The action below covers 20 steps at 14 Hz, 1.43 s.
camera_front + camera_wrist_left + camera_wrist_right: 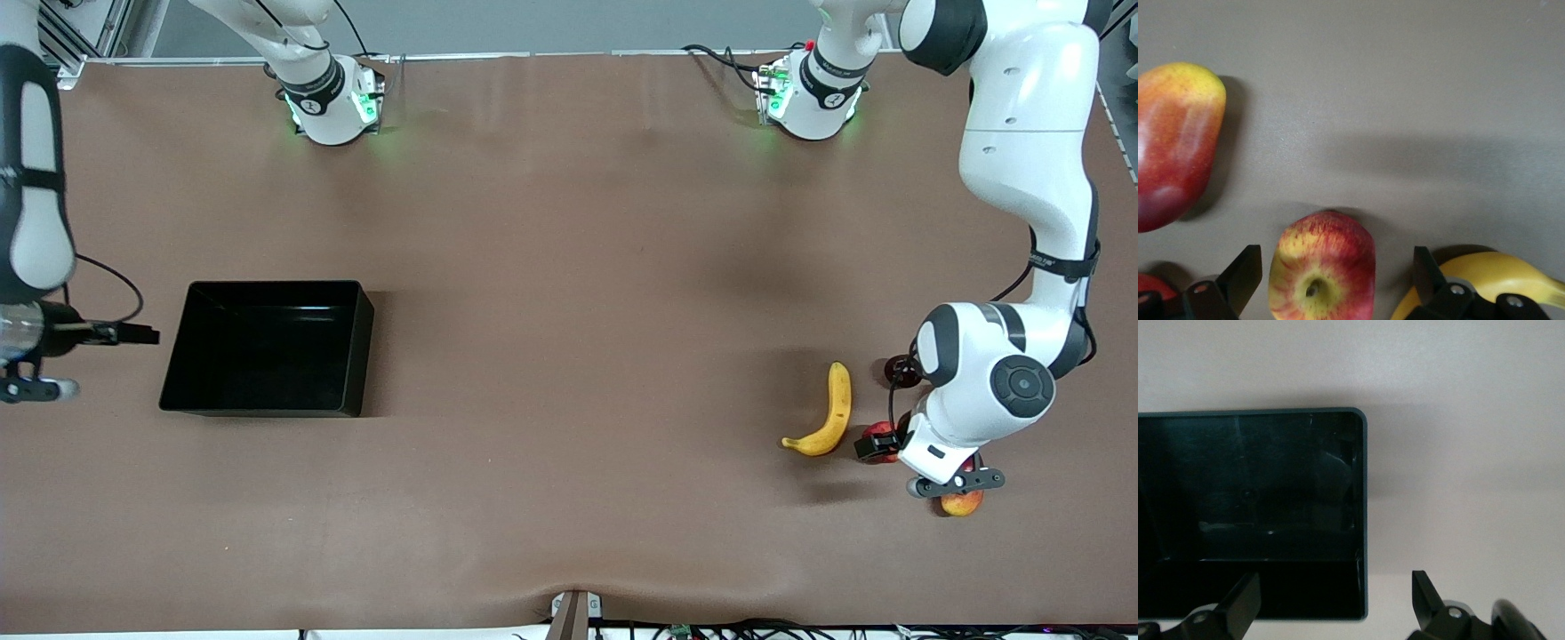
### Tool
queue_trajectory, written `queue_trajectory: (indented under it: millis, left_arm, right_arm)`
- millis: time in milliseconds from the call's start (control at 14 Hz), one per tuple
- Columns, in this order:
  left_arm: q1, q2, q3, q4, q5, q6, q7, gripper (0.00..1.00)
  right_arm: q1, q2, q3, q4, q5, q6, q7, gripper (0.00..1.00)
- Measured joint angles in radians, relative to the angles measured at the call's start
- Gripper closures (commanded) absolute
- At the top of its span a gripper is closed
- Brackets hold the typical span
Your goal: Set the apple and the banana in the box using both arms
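right gripper is moving, fingers spread wide with nothing between them, over the edge of the black box, which sits at the right arm's end of the table. at the left arm's end lies the banana, and just beside it the left gripper hangs low, fingers apart on either side of the apple, with a mango close by.

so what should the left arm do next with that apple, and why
Probably lower the left gripper a little further and close on the apple. In the left wrist view its open fingers stand on either side of the apple without touching it, with the banana close beside one finger. The box holds no fruit, and the right gripper is moving, open, near its rim.
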State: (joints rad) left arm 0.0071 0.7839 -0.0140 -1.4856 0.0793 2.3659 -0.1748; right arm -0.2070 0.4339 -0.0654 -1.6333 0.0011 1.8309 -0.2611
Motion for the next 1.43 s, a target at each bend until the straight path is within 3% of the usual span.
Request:
queue_trajectory:
  millis: [143, 286, 500, 571, 643, 714, 857, 1429]
  left_arm:
    - [0.000, 0.005, 0.001, 0.004, 0.000, 0.001, 0.007, 0.06]
    - [0.000, 0.005, 0.001, 0.009, 0.002, 0.001, 0.009, 0.17]
    - [0.000, 0.005, 0.002, 0.011, 0.004, -0.001, 0.012, 0.44]
    - [0.000, 0.005, 0.002, 0.011, 0.004, -0.002, 0.012, 0.52]
    - [-0.001, 0.005, 0.002, 0.012, 0.004, -0.005, 0.012, 0.59]
    - [-0.001, 0.004, 0.002, 0.014, 0.005, -0.011, 0.013, 0.69]
    - [-0.003, 0.004, 0.002, 0.015, 0.005, -0.018, 0.013, 1.00]
    - [-0.008, -0.067, -0.005, 0.037, 0.005, -0.141, 0.013, 1.00]
  right_arm:
    - [-0.015, 0.030, 0.000, -0.061, 0.000, 0.084, -0.028, 0.00]
    - [-0.020, 0.042, 0.000, -0.145, 0.000, 0.193, -0.036, 0.00]
    - [-0.021, 0.043, 0.000, -0.231, 0.000, 0.268, -0.038, 0.58]
    - [-0.022, 0.043, 0.000, -0.242, 0.000, 0.271, -0.038, 0.69]
    - [-0.022, 0.043, 0.000, -0.247, 0.000, 0.272, -0.038, 0.88]
    - [-0.022, 0.043, 0.000, -0.251, 0.000, 0.272, -0.038, 1.00]
    - [-0.022, 0.044, 0.000, -0.258, 0.000, 0.273, -0.038, 1.00]
    - [-0.023, 0.043, 0.002, -0.232, 0.009, 0.221, -0.038, 1.00]
